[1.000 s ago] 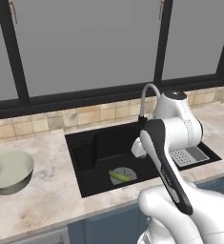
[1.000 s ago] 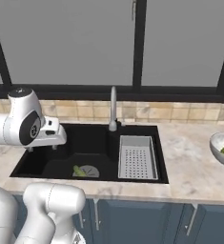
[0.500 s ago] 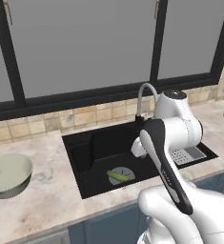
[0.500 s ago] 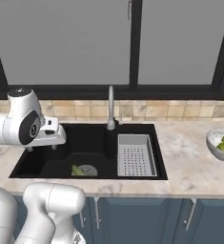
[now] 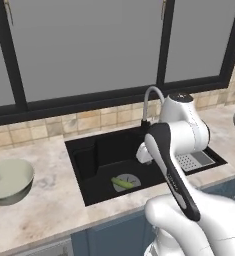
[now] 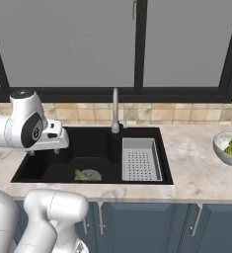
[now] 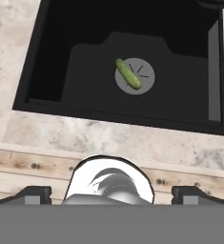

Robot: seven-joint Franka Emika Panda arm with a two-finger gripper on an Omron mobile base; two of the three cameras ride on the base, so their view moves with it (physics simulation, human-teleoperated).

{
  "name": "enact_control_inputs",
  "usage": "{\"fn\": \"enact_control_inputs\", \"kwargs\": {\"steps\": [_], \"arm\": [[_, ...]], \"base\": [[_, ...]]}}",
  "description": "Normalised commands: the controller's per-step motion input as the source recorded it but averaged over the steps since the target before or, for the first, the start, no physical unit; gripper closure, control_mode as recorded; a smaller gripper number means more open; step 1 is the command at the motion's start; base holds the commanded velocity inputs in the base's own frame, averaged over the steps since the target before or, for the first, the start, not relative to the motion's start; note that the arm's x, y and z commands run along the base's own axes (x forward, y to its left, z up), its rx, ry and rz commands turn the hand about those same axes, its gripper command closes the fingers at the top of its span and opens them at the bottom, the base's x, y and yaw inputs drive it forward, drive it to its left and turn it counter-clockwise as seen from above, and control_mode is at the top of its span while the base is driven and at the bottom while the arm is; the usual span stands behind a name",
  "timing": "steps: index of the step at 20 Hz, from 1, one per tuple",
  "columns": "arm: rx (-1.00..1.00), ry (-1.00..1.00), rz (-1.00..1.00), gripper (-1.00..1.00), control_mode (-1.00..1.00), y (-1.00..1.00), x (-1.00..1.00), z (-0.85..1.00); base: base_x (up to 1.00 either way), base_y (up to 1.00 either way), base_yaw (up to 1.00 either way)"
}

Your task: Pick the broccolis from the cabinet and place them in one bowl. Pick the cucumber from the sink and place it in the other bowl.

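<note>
The cucumber [image 7: 127, 74] lies across the round drain on the floor of the black sink [image 7: 180, 100]; it also shows in the right base view [image 6: 80, 174] and the left base view [image 5: 122, 183]. My gripper [image 7: 112, 193] hangs above the sink's front part, open wide and empty, well above the cucumber. In the right base view the gripper [image 6: 43, 152] sits over the sink's [image 6: 97, 148] left side. The olive-grey bowl [image 5: 9, 181] stands on the left counter. The whitish bowl [image 6: 228, 148] on the right counter holds the broccolis [image 6: 231, 147]. The cabinet [image 6: 186, 44] doors are shut.
A curved silver tap [image 6: 115, 111] rises behind the sink. A grey perforated tray [image 6: 141, 159] fills the sink's right part. Marble counter [image 5: 49, 210] runs on both sides, with blue drawer units [image 6: 147, 222] below.
The whole picture has shifted a little, so the camera moved slightly. The arm keeps its pose, the gripper stays open, and the cucumber has not moved.
</note>
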Motion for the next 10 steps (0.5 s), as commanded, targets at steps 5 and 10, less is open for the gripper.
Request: {"fn": "enact_control_inputs", "kwargs": {"steps": [5,10], "arm": [[0.00,0.00,0.00,-1.00,-1.00,0.00,0.10,0.00],[0.00,0.00,-0.02,-1.00,-1.00,0.00,0.85,-0.04]], "base": [[0.00,0.00,0.00],[0.00,0.00,0.00]]}}
